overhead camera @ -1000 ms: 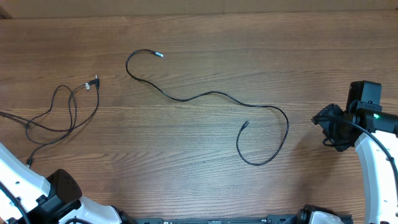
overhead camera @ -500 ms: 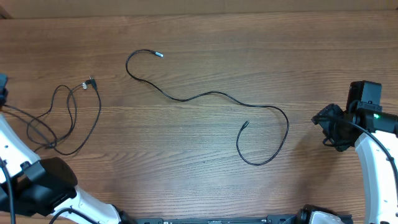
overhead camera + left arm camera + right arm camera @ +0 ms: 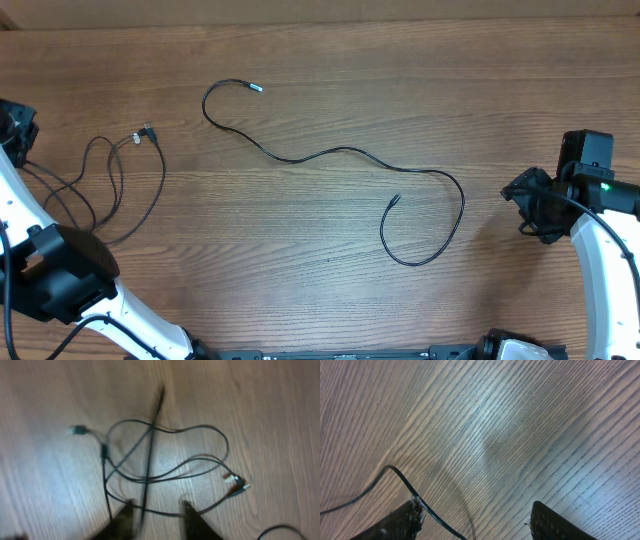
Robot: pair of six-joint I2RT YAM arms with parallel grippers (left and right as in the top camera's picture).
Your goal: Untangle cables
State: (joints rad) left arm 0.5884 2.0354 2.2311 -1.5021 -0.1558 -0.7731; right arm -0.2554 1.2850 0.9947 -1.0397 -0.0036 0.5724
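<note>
The left arm has swung up from the near-left corner of the table (image 3: 330,310) along the left edge, and its gripper (image 3: 157,519) now hovers by that edge toward the far-left corner. The wrist view shows the jaws apart, with one blurred strand rising between them; it may be hooked on the gripper rather than pinched, though I cannot be sure. The tangled cables (image 3: 149,478) lie just inboard of the left edge and have shifted with that move. Their loops are drawn out a little wider, and the silver-tipped plug (image 3: 148,130) has nudged over. The strands are still crossed, so by my reading the knot is loosened, not undone.

The long cable (image 3: 345,150) has not moved. It snakes alone from the far-left area across the middle to a loop at centre-right, already free (no work left there, it seems). The right gripper (image 3: 475,522) sits unchanged near the right edge, jaws wide apart and gripping nothing.
</note>
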